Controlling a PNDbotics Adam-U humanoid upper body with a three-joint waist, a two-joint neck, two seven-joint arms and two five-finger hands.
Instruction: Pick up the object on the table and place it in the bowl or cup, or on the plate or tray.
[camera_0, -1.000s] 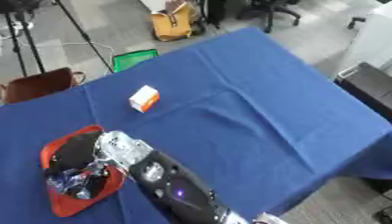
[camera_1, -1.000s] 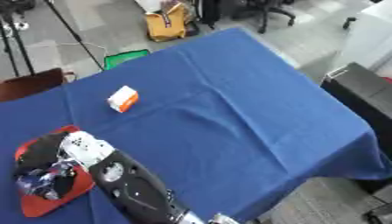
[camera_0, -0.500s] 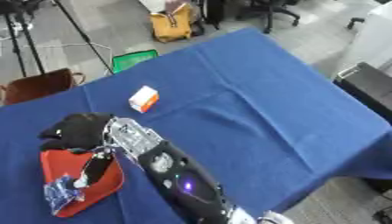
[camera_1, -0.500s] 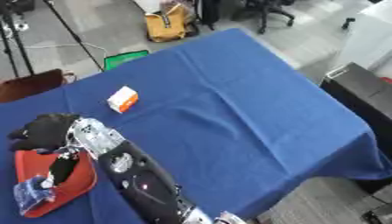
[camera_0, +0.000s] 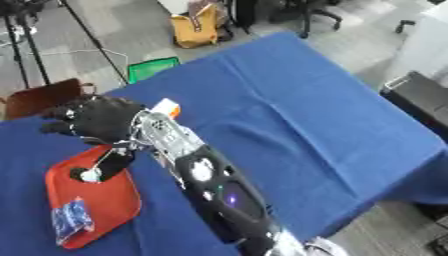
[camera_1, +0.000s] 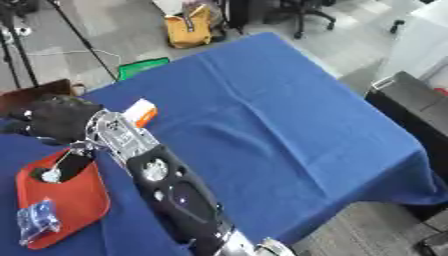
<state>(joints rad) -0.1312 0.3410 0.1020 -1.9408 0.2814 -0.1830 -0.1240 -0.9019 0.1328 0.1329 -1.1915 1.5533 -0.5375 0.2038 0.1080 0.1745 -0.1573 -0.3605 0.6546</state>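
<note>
Blue packet (camera_0: 70, 222) lay in the red tray (camera_0: 112, 206): one placement judged done. Orange-and-white box (camera_1: 140, 112) sat on the blue tablecloth (camera_0: 289, 120), not yet placed. Right hand (camera_0: 98, 119) hovered beside it, fingers spread, empty.

A blue cloth (camera_0: 289, 115) covers the table, creased in soft folds near its middle and hanging over the right edge. Beyond the far edge lies grey floor. A yellow bag (camera_0: 197, 25) stands on that floor at the top, beside a dark office chair (camera_1: 302, 12) on castors. A green panel (camera_0: 153, 69) lies on the floor just past the table's far edge. A black tripod (camera_0: 31, 37) stands at the upper left, its legs spread. A brown basket (camera_0: 39, 97) sits at the left, close to the table. At the right, a dark case (camera_1: 411, 107) with a metal handle stands beside the table, below a white cabinet (camera_0: 424, 40).
</note>
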